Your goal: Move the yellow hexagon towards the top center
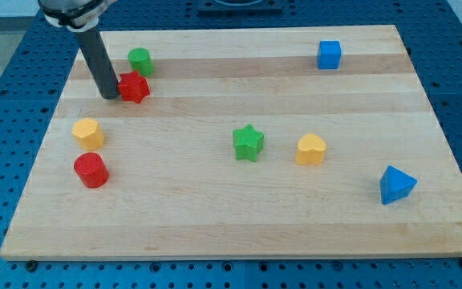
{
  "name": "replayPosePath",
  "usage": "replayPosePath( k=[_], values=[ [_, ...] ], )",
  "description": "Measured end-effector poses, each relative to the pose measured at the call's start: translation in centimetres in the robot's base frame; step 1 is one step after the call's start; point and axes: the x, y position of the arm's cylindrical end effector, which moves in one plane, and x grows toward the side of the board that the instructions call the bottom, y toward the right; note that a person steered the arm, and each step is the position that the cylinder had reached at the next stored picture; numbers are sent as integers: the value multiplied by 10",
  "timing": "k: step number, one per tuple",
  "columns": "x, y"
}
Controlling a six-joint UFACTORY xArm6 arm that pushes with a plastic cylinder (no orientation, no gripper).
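Observation:
The yellow hexagon [87,132] lies at the view's left on the wooden board [239,217]. My tip [110,95] rests on the board up and to the right of it, a short gap away. The tip sits right against the left side of a red star [134,87]. A green cylinder [139,61] stands just above the red star.
A red cylinder [91,170] sits just below the yellow hexagon. A green star [249,143] and a yellow heart [311,149] lie mid-board. A blue cube [329,54] is at the top right and a blue triangle [396,185] at the lower right.

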Motion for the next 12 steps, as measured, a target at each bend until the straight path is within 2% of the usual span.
replayPosePath(
  k=[1, 2, 3, 4, 5, 7, 9, 10, 12],
  values=[
    [0, -9],
    [0, -50],
    [49, -69],
    [107, -60],
    [108, -33],
    [70, 28],
    [64, 7],
    [38, 5],
    [44, 86]
  ],
)
